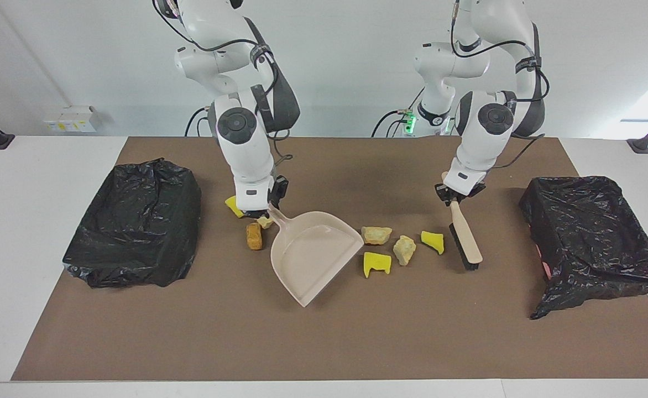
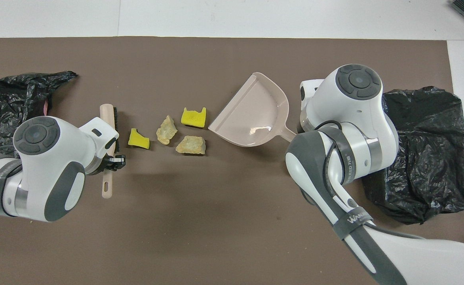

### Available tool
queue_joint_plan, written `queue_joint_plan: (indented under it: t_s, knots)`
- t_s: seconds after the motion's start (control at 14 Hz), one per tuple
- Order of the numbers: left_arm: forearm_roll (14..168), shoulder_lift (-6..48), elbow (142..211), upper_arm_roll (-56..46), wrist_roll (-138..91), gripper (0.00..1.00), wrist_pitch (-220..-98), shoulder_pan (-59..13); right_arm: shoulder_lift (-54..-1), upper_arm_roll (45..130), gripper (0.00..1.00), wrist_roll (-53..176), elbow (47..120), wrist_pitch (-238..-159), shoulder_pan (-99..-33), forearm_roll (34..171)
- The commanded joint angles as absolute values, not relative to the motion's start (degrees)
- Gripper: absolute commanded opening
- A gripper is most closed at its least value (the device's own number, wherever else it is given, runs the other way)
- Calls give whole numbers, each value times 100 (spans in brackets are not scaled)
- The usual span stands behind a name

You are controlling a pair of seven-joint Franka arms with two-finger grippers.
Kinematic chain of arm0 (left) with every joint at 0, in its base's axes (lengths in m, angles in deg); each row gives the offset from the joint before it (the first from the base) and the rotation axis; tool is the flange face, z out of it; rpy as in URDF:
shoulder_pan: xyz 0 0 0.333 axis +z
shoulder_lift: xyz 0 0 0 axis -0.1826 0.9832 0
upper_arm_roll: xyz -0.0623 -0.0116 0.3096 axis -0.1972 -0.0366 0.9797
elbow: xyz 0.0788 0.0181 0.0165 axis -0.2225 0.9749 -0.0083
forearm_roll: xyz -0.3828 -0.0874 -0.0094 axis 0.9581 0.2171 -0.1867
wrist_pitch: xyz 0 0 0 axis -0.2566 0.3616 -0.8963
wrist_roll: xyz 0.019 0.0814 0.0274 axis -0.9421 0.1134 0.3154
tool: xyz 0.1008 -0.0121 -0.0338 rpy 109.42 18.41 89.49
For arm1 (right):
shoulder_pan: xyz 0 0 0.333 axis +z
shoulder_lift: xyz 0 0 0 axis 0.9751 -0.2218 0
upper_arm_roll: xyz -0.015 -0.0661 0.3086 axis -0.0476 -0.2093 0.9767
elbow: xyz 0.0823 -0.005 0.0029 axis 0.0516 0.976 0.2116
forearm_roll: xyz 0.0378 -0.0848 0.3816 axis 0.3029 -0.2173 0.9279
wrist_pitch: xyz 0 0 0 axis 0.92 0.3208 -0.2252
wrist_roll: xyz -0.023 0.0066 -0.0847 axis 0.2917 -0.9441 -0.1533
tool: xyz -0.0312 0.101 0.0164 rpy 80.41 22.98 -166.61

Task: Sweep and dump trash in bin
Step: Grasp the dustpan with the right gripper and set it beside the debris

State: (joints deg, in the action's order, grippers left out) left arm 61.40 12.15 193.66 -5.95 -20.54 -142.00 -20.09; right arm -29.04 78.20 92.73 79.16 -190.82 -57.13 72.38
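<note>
In the facing view, a smooth beige plastic dustpan is being held by its thin handle in the right gripper, whose fingers are closed on the handle. The pan's wide flat mouth is being pointed toward 4 o'clock. A wooden brush with black bristles is being held by the left gripper, closed on the brush's handle. The trash is being left on the brown mat in two groups. Four pieces are lying between pan and brush: a crumbly pale lump, a second pale lump, a notched yellow sponge piece and a yellow wedge. At the pan handle's 9 o'clock, a rough orange-brown chunk, a small pale lump and a yellow sponge bit are lying under the gripper. Two bins lined with crinkly black plastic are standing at the table's ends, one at the right arm's end and one at the left arm's end.

In the overhead view, the dustpan is being shown with its mouth toward 10 o'clock, just beside the notched sponge. The two pale lumps and the yellow wedge are lying toward 3 o'clock of the brush. The other three scraps are being hidden by the right arm.
</note>
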Motion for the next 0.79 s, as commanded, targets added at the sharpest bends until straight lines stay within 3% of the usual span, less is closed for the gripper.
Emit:
queue_joint_plan:
  t_s: [0.0, 0.5, 0.71]
  knots:
    - [6254, 1105, 19459, -625, -2182, 0, -14139, -1913, -3058, 7903, 0, 10170, 7937, -19318, -5592, 6529]
    - [6262, 1043, 19837, -643, -2270, 0, -14525, -1922, -3182, 7921, 0, 10374, 7919, -19275, -5258, 6236]
    - [6341, 1297, 19785, -669, -2323, 0, -14920, -2071, -3190, 7921, 0, 10277, 7919, -19319, -5205, 6315]
